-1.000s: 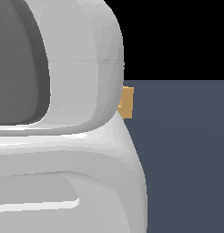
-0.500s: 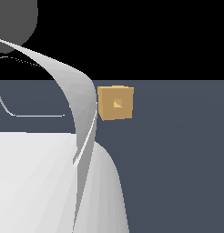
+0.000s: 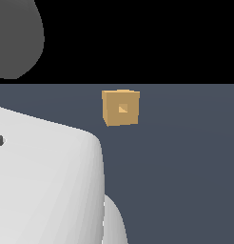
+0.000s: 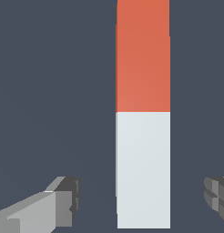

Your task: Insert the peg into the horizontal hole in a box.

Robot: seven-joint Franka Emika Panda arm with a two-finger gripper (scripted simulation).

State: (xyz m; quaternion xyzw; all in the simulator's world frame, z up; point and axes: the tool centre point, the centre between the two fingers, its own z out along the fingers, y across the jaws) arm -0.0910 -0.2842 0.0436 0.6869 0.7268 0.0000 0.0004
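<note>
The long rectangular peg (image 4: 143,113) is half red-orange, half white; the small matte cube box (image 3: 121,107) is tan-yellow; the table (image 3: 185,167) is slate-blue.

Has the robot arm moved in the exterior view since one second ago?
Yes. The arm has swung toward the exterior view's left, uncovering the box it half hid.

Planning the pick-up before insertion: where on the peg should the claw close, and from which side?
Judging by the wrist view, grip the peg across its narrow width on the white half, coming straight down from above. It lies flat between the open claw fingers, long flat sides facing them.
</note>
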